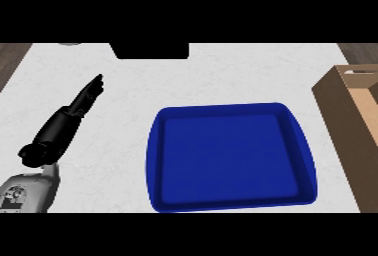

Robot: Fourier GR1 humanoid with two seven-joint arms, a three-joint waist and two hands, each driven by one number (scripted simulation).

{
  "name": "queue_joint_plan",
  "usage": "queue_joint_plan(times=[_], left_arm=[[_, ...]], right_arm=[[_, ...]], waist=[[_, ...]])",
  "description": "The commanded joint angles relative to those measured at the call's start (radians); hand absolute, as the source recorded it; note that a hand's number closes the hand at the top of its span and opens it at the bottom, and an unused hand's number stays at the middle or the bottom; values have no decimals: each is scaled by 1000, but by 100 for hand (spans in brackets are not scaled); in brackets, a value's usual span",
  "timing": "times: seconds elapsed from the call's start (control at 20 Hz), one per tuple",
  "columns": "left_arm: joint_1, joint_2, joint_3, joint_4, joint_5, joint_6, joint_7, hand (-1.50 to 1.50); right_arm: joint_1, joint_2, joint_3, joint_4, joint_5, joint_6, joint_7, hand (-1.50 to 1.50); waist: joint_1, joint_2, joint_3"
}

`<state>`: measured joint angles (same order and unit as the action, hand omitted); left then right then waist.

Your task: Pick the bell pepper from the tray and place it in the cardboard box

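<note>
A blue tray point(158, 150) lies on the white counter, a little right of the middle, and nothing lies in it. No bell pepper shows anywhere in the head view. The cardboard box point(347, 120) stands at the right edge, open at the top, with a small pale patch inside near its far end. My left hand point(70, 117) is at the left of the tray, well apart from it, fingers straight and pointing away up the counter. My right hand does not show.
A black block point(150, 50) sits at the counter's far edge, and a small grey object point(70, 44) shows at the far left. Dark wood floor point(11, 57) borders the counter at both far corners.
</note>
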<state>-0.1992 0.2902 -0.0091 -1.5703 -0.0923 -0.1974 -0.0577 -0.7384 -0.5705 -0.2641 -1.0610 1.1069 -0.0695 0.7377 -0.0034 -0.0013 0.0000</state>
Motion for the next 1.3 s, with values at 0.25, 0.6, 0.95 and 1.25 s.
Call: queue_joint_plan(times=[0.25, 0.6, 0.95, 1.25], left_arm=[[-3, -26, 0, 43, -22, 10, -42, 0], [-38, -7, 31, 52, 0, -26, -15, 0], [-27, -40, 11, 24, -37, 9, -3, 0], [17, -16, 31, 32, -20, -11, -29, 0]], right_arm=[[88, -117, -140, 150, -203, 242, -160, 150], [149, -146, -162, 207, -282, 417, -207, -150], [204, -140, -223, 120, -396, 353, -451, -150], [111, -14, -508, 9, -635, 68, -520, -150]], waist=[[0, 3, 0], [2, 2, 0], [0, 1, 1], [-22, -10, 4]])
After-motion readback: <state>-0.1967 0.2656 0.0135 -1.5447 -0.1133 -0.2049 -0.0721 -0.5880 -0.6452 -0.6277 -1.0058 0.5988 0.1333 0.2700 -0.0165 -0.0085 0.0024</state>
